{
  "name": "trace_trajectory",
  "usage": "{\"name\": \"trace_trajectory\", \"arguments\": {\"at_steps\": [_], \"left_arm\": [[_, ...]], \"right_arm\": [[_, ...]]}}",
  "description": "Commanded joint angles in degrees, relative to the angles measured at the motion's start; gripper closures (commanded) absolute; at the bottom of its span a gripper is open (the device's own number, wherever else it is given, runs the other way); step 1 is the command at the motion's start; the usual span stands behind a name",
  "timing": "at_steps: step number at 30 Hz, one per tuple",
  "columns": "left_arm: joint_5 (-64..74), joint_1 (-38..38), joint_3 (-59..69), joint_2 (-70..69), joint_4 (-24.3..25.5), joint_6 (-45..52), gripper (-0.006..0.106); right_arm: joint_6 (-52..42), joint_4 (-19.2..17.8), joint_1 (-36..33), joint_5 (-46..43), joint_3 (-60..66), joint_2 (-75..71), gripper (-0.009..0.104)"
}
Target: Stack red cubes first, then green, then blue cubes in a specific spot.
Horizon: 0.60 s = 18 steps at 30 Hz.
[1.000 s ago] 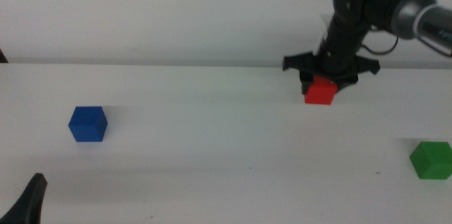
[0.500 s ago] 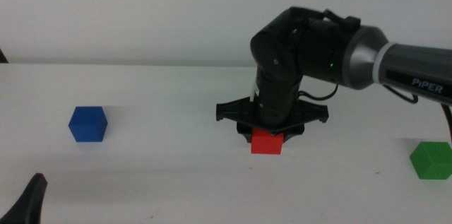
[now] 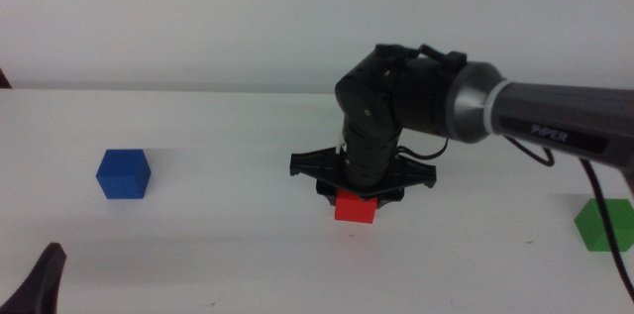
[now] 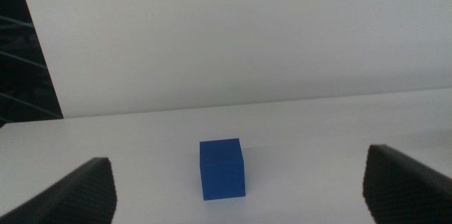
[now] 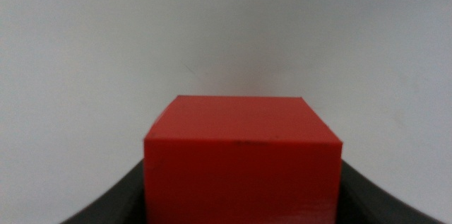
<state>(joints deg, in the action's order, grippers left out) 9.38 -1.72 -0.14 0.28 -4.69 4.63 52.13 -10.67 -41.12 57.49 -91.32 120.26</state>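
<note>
The red cube point(image 3: 354, 207) is held in my right gripper point(image 3: 355, 201) near the middle of the white table, at or just above its surface. In the right wrist view the red cube point(image 5: 242, 160) fills the space between the dark jaws. The blue cube point(image 3: 124, 173) rests on the table at the left, and the left wrist view shows the blue cube point(image 4: 222, 169) ahead of my open left gripper point(image 4: 236, 189), well apart from it. The green cube point(image 3: 605, 223) sits at the right edge. My left gripper point(image 3: 40, 279) waits at the bottom left corner.
The white table point(image 3: 218, 245) meets a plain white wall behind. The right arm point(image 3: 525, 116) reaches in from the right, its cable hanging in front of the green cube.
My right gripper has carried the red cube from the back right of the table leftward and toward the front, lowering it near the middle. The blue and green cubes have not moved.
</note>
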Motion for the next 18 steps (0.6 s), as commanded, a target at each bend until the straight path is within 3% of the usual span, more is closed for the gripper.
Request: {"name": "trace_trajectory", "arguments": {"at_steps": [1,18], "left_arm": [[-0.93,0.07,2.28,-2.34,-0.26,-0.09,0.007],[-0.93,0.07,2.28,-2.34,-0.26,-0.09,0.007]], "right_arm": [[-1.54,-0.06,-0.13,-2.00,0.14,0.91,0.080],[-4.13,0.00,-0.13,-3.43,0.14,3.44,0.080]]}}
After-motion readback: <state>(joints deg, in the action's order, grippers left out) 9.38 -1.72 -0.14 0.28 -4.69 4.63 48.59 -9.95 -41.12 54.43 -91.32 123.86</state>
